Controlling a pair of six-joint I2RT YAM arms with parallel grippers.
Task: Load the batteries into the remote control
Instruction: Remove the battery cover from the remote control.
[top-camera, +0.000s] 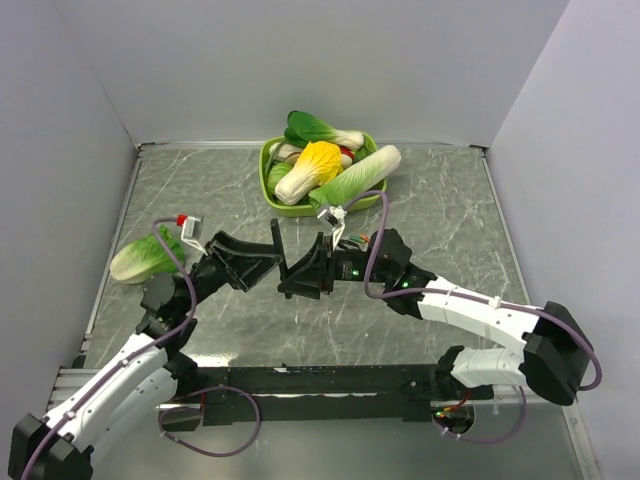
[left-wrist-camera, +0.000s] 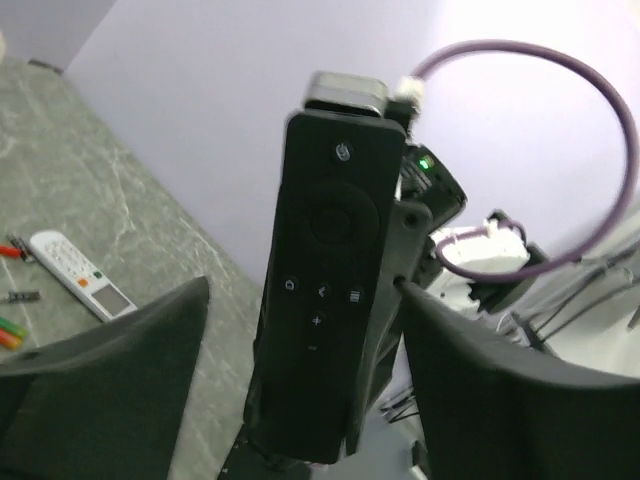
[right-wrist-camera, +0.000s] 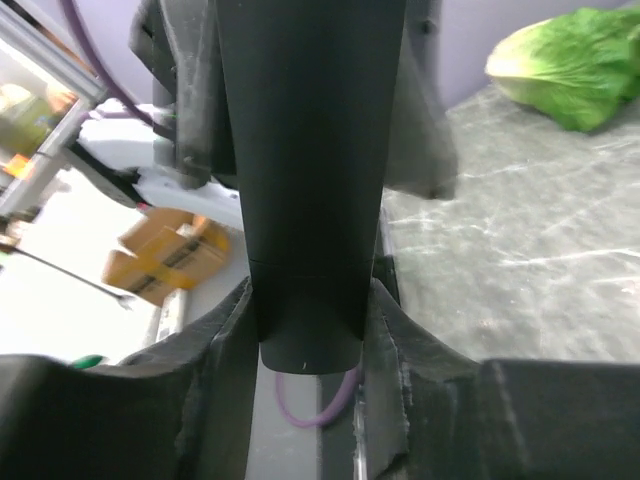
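Observation:
The slim black remote control (left-wrist-camera: 325, 280) is held level in the air between my two arms, button side toward the left wrist camera. My right gripper (right-wrist-camera: 308, 340) is shut on its front end (right-wrist-camera: 310, 180), with both fingers pressed against its sides. My left gripper (left-wrist-camera: 305, 290) is open around it, and a gap shows between its left finger (left-wrist-camera: 120, 380) and the remote. In the top view the two grippers (top-camera: 262, 262) (top-camera: 300, 275) meet above the middle of the table. Small green and orange batteries (left-wrist-camera: 8, 332) lie on the table at the left edge of the left wrist view.
A white remote with buttons (left-wrist-camera: 80, 275) lies near the batteries. A green bowl (top-camera: 300, 208) piled with toy vegetables stands at the back. A loose lettuce (top-camera: 145, 258) lies at the left, next to the left arm. Grey walls enclose the table.

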